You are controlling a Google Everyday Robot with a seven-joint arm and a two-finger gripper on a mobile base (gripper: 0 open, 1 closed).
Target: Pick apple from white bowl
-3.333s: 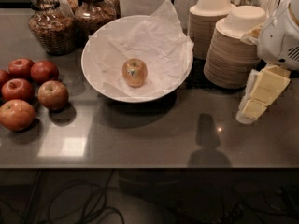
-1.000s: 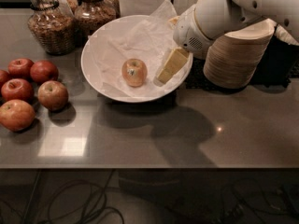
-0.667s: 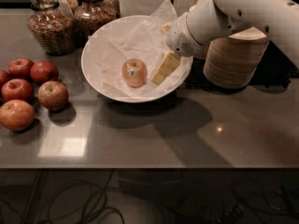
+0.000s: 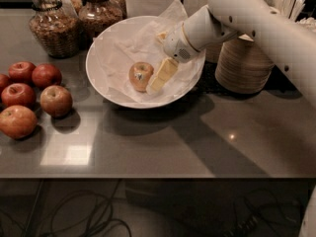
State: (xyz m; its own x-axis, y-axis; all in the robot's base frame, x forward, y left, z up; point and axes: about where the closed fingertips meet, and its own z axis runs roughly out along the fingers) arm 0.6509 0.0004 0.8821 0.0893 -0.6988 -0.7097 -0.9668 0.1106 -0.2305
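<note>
The pale yellow-orange apple [image 4: 140, 76] with a small sticker lies in the middle of the white bowl [image 4: 98, 78], on its crumpled white paper. My gripper [image 4: 158, 65] reaches down into the bowl from the upper right on the white arm. It looks open. One yellowish finger [image 4: 162, 75] stands just right of the apple, close to or touching its side. The other shows only as a small piece near the bowl's far rim. The apple rests in the bowl and is not held.
Several darker red apples [image 4: 34, 95] lie grouped on the table at the left. Glass jars [image 4: 54, 26] stand behind the bowl at the back left. A stack of beige disposable bowls [image 4: 242, 63] stands right of the bowl, under my arm. The table's front edge [image 4: 148, 177] runs across below.
My arm has swung left from beside the stacked bowls into the white bowl. The gripper has dropped lower and closer to the apple's right side. The apple has not moved.
</note>
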